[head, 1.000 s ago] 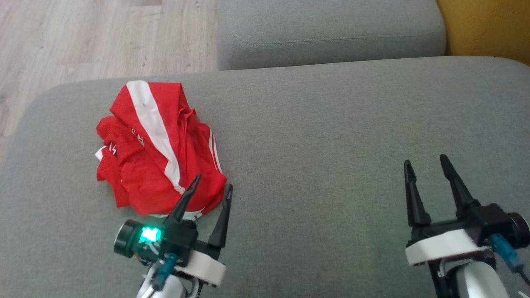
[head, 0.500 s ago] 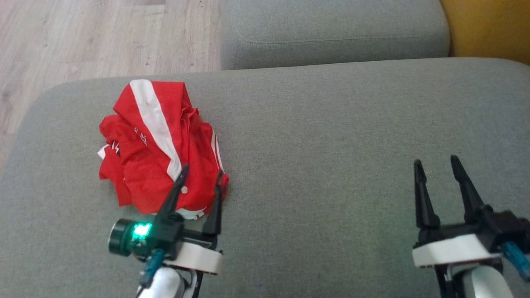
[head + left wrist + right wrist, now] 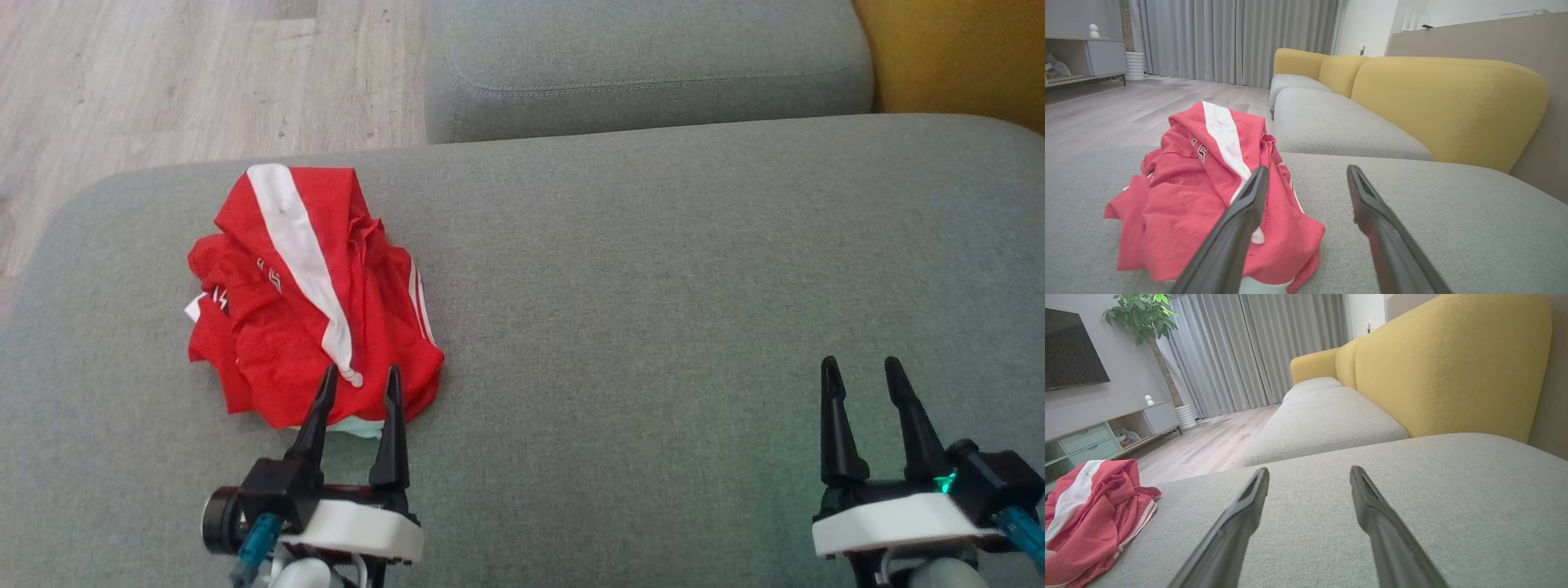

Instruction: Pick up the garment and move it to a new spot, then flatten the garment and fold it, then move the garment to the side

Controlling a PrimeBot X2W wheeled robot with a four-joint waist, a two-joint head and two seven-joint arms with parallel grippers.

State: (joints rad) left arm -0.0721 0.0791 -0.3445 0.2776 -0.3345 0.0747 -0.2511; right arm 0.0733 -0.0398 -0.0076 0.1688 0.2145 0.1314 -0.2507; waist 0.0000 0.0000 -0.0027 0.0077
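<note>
1. Grey woven fabric covers the broad sofa cushion [image 3: 653, 286] before us. Beyond its far edge we see a second grey seat cushion [image 3: 645, 65], a pale wooden floor [image 3: 163, 73] and a mustard-yellow backrest [image 3: 1445, 102].
2. We find the crumpled red garment with a white stripe [image 3: 302, 302] heaped near the cushion's left end, closer to the far edge than to the near one. The stripe runs from the far side of the heap toward us.
3. We see the left gripper [image 3: 362, 371] at the heap's near edge. Its two long dark fingers [image 3: 1237, 228] are parted to a moderate gap and grasp nothing.
4. In the head view both left tips overlap the garment's near hem. In the left wrist view one finger crosses in front of the red cloth, while the other lies over bare grey fabric just beside the heap. We cannot tell whether either tip touches the cloth.
5. We see the right gripper [image 3: 861, 363] toward the cushion's right end, well apart from the garment. Its fingers [image 3: 1376, 522] stand parted by a similar moderate gap, holding nothing, with bare grey fabric showing between them.
6. In the right wrist view we see the garment at the lower left edge, with long grey curtains [image 3: 1229, 347] behind it across the floor.
</note>
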